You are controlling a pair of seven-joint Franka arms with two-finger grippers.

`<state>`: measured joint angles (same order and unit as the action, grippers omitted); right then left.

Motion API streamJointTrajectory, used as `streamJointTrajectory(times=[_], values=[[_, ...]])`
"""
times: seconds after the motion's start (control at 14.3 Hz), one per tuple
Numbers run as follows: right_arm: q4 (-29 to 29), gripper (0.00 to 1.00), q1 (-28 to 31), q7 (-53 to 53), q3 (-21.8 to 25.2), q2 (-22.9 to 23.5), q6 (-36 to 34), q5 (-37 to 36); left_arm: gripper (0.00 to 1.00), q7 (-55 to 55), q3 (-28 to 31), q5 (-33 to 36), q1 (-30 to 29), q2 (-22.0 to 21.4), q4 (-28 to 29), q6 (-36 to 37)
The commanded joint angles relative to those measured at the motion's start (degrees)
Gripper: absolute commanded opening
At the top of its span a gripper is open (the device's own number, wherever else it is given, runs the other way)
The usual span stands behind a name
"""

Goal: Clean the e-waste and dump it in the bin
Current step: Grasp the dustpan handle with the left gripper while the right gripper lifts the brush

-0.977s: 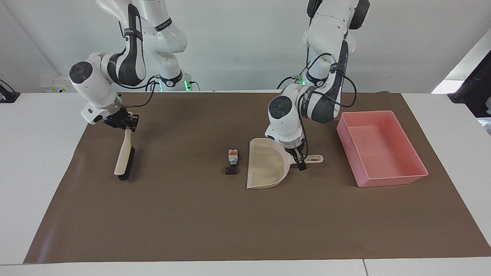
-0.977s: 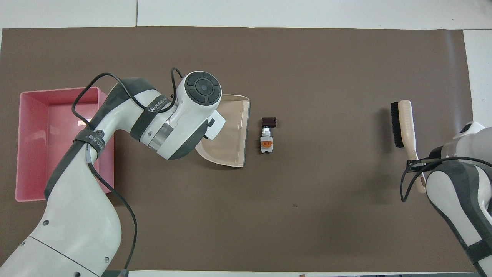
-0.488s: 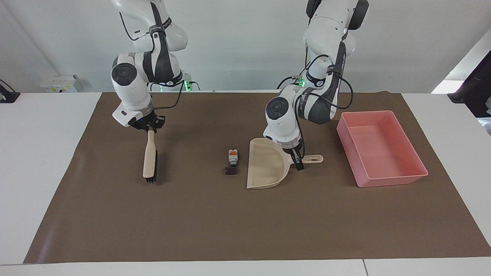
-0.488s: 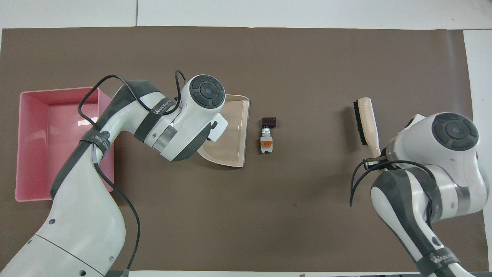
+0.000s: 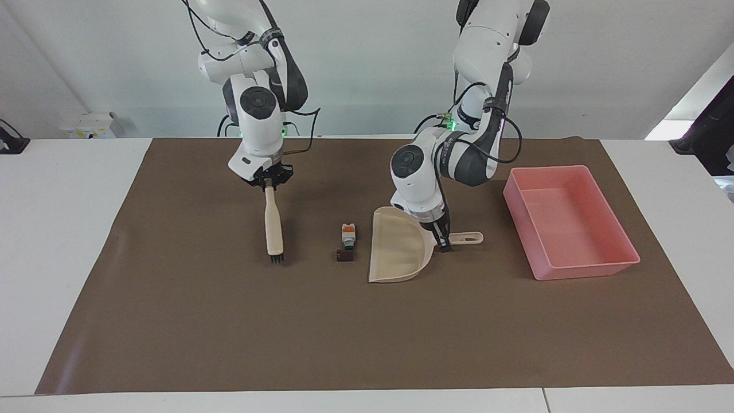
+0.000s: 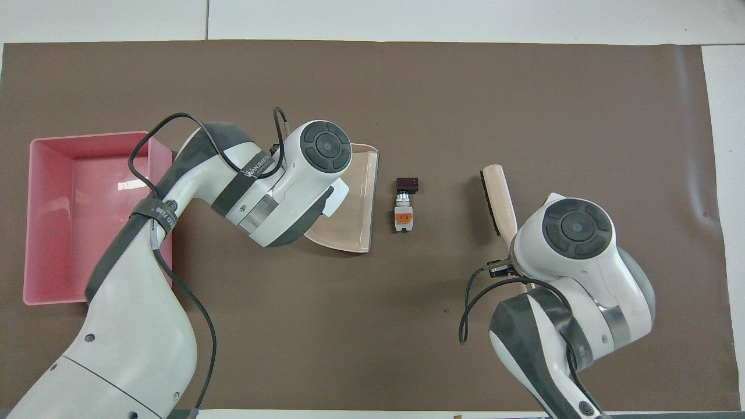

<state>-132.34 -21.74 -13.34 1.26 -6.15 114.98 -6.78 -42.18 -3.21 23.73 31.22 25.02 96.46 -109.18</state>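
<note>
Facing view: right gripper (image 5: 268,184), fingers pinching the beige black-bristled brush (image 5: 274,229), holds its bristles just beside the two e-waste blocks (image 5: 346,241); left gripper (image 5: 443,245) is closing on the beige plastic dustpan (image 5: 397,246) handle. Sweeping step; next, brush the blocks into the pan.

Overhead view: pink rectangular bin (image 6: 52,221) sits at the left arm's end of the bench (image 6: 407,87), holding nothing.

e-waste (image 6: 405,203): white block touching dark block, on brown mat (image 6: 407,326) | dustpan (image 6: 354,201): just beside it, toward left arm's end | brush (image 6: 499,198): near it, toward right arm's end | bin (image 6: 87,215): at left arm's end | hands hidden under arms
</note>
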Motion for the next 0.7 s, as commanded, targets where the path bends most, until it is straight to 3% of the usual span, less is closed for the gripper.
streamJointTrajectory(times=[0.0, 0.28, 0.49, 0.63], values=[[0.5, 0.0, -0.23, -1.34, 0.05, -0.17, -0.46, -1.39, 0.0, 2.1, 0.75, 1.59, 1.74, -0.41, 0.92, 0.72], [0.76, 0.0, -1.8, -3.79, -0.73, 1.31, 0.32, -1.3, 0.0, 1.4, 0.75, 1.76, 2.61, -0.76, -0.21, 3.61], [1.82, 0.0, -2.78, -5.03, -1.09, 2.55, 0.77, -1.3, 0.0, 1.22, 0.75, 2.11, 3.14, -1.12, -4.25, 12.21], [2.34, 0.0, -2.78, -4.94, -1.35, 3.16, 1.82, -1.3, 0.0, -0.53, 0.75, 2.2, 4.55, -0.94, -5.32, 13.46]])
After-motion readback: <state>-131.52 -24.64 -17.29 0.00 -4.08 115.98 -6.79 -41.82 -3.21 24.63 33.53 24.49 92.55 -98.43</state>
